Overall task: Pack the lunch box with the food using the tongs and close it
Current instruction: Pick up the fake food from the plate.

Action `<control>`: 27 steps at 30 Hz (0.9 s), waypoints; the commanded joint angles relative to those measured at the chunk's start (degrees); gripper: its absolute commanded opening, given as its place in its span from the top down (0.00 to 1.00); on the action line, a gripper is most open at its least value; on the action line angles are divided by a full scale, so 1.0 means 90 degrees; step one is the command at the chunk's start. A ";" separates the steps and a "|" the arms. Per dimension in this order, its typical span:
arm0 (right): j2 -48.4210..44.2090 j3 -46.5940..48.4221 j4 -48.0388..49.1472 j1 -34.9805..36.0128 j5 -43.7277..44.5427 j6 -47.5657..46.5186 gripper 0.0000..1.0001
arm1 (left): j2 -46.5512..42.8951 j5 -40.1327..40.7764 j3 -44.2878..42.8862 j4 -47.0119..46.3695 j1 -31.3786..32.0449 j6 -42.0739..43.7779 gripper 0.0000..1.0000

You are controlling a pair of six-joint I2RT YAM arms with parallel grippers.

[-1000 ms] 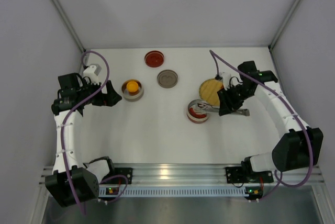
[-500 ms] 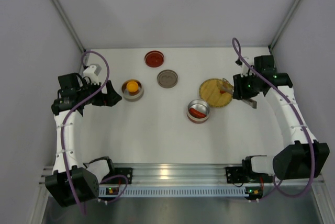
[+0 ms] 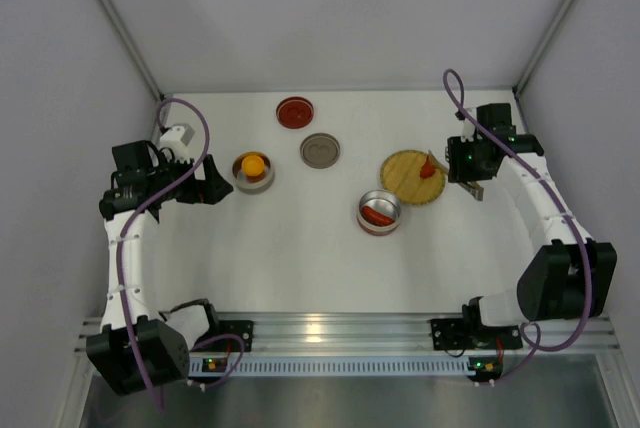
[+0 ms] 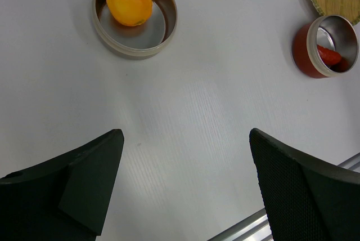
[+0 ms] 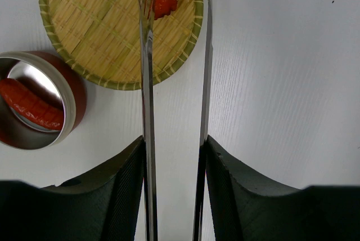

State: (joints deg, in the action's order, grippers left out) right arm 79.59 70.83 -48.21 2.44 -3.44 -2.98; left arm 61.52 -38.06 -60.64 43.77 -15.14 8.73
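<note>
Tongs point(image 5: 148, 83) clamped between right fingers point(image 5: 121, 196), one blade over woven plate point(image 5: 95, 38)

1. On the table point(image 3: 300, 268), the left tin point(image 3: 253, 189) sits left of centre, with the round food piece point(image 3: 252, 163) inside.
2. The far lid point(image 3: 294, 111) lies behind it, and the near lid point(image 3: 320, 150) lies to its right.
3. The woven plate point(image 3: 400, 176) lies to the right, with one elongated piece point(image 3: 430, 170) at its right edge.
4. The right tin point(image 3: 378, 231) sits just beside the plate, nearer and to the left, with another elongated piece point(image 3: 377, 215) inside.
5. The tongs point(image 5: 147, 83) reach over the plate's right side.
</note>
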 commanded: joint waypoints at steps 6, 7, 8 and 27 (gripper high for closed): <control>0.0209 -0.0067 0.0561 -0.0075 -0.0223 0.0234 0.56 | 0.0010 -0.0068 0.0117 -0.0215 -0.0037 0.0075 0.02; 0.0229 -0.0057 0.0561 -0.0075 -0.0252 0.0234 0.56 | 0.0020 -0.0058 0.0127 -0.0224 -0.0027 0.0055 0.02; 0.0277 -0.0048 0.0552 -0.0075 -0.0301 0.0234 0.56 | 0.0020 -0.0077 0.0127 -0.0234 -0.0037 0.0055 0.02; 0.0619 -0.0213 0.0620 -0.0066 -0.0623 0.0283 0.56 | 0.0098 -0.0107 0.0156 -0.0264 -0.0037 0.0065 0.02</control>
State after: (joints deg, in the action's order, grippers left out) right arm 84.90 68.95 -46.26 2.44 -8.12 -1.23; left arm 62.19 -38.09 -59.55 43.55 -15.14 8.73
